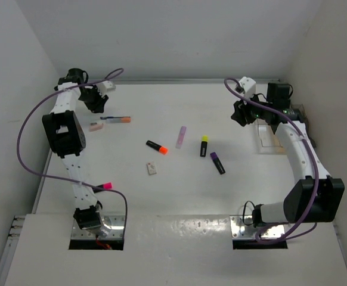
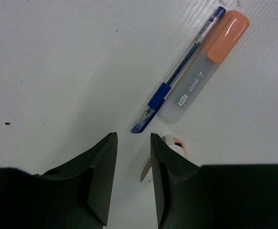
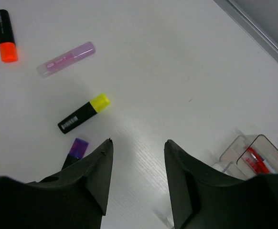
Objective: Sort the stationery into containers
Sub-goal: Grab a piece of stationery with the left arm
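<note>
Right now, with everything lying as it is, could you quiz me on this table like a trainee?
1. True or false: the black highlighter with the yellow cap lies inside the clear plastic tray.
2. What lies right alongside the clear pen with the blue grip? A. a frosted marker with an orange cap; B. a metal ruler; C. scissors.
3. Fill in: the black highlighter nearest the small white eraser has an ___ cap.
Key: 1 false; 2 A; 3 orange.

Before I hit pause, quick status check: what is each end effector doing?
Left end effector: open, narrow gap, holding nothing.
Right end effector: open, holding nothing.
</note>
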Controlling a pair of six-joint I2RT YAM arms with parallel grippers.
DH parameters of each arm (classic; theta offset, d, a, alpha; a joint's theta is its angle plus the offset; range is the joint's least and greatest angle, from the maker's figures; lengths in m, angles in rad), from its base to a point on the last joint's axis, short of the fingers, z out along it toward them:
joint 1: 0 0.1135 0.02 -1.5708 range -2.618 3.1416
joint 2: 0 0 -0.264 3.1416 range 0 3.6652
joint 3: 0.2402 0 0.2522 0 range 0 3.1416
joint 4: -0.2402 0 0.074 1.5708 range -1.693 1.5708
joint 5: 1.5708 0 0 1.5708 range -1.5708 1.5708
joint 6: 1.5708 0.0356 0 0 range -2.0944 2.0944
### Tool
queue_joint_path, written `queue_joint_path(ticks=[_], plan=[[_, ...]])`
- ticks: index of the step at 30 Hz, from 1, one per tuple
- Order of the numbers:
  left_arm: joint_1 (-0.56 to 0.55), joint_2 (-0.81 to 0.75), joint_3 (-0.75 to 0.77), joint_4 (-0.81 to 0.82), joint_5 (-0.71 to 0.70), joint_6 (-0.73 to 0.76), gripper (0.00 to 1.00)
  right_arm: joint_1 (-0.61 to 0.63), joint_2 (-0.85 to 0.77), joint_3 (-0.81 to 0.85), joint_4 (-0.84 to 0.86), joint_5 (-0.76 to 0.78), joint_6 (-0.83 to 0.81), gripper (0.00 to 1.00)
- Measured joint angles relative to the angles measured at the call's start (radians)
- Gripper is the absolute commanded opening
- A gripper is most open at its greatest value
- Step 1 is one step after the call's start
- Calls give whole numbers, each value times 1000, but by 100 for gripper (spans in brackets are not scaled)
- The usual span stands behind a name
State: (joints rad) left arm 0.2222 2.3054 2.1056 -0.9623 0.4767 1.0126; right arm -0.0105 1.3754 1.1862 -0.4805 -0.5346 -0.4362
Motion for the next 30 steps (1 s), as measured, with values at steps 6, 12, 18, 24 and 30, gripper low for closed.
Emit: queue_joint_path(ticks=[6,12,18,24,30], plan=[[0,55,0,11,-8,12,42,0,0,17,-21,0,0,48],[0,111,0,19,-10,15,43,0,22,34,-30,2,0,49],[0,128,0,32,-8,15,39,0,43,47,-49,4,-1,49],[0,133,0,32,7,26,29,7,49,55,-56,10,-2,48],[0,133,-1,30,11,47,6,35,51,67,-63,8,-1,46]])
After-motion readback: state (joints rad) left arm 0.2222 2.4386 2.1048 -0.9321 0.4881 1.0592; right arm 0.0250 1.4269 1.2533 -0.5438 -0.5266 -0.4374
